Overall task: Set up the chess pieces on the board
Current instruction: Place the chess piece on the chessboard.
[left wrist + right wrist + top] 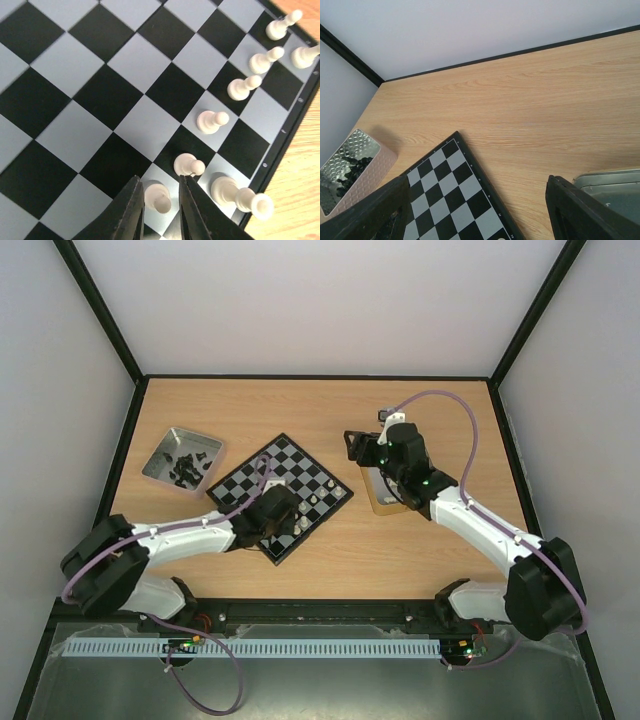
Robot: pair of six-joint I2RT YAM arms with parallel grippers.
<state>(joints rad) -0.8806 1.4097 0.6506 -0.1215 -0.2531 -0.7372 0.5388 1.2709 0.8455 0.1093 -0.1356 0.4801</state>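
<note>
In the left wrist view the left gripper (160, 187) sat at 6 o'clock with its jaws narrowly parted around one white pawn (157, 198). A sliver of gap showed beside the right finger, so the pawn looked stood rather than clamped on its light square of the board (290, 462). The main hazard, as I judged it, was the neighbouring pawn (189, 164) just off that finger toward 1 o'clock. If the jaws spread any wider, the finger could push it over, and the rest of the pawn row running toward 1 o'clock might then be nudged too. A larger white piece (240, 196) at 4 o'clock, beside the board's black edge, was close enough to be clipped if the arm withdrew sideways instead of straight up. The left finger lay against or just beside the pawn. If it clung there, a lift could tilt or drag the piece off its square. In the top view the set pieces lined the board's edge between its 3 and 6 o'clock corners. The dark pieces (188, 466) waited in a metal tray (152, 465) at 10 o'clock. The right gripper (475, 192) hung wide apart and empty above a second tray (610, 185) at 3 o'clock, well clear of the left arm, so a clash looked unlikely.
</note>
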